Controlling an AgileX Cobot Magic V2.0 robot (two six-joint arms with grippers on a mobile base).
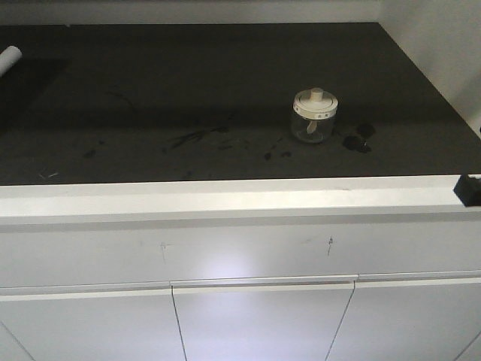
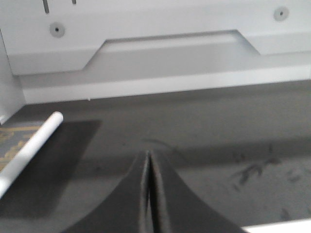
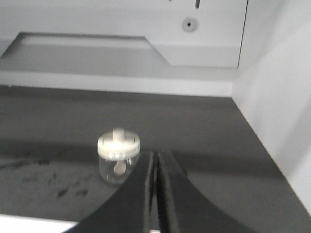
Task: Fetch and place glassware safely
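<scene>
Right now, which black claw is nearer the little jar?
The right gripper: the lidded jar stands ahead, left of its closed tips. The left gripper faces only a white tube.

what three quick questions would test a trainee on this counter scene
1. Which wrist camera shows the jar?
2. True or false: the jar lies on its side.
3. The right hand is: A open around the jar; B shut, holding nothing; C shut on the jar.

Key: 1 the right wrist camera; 2 false, it stands upright; 3 B.
</scene>
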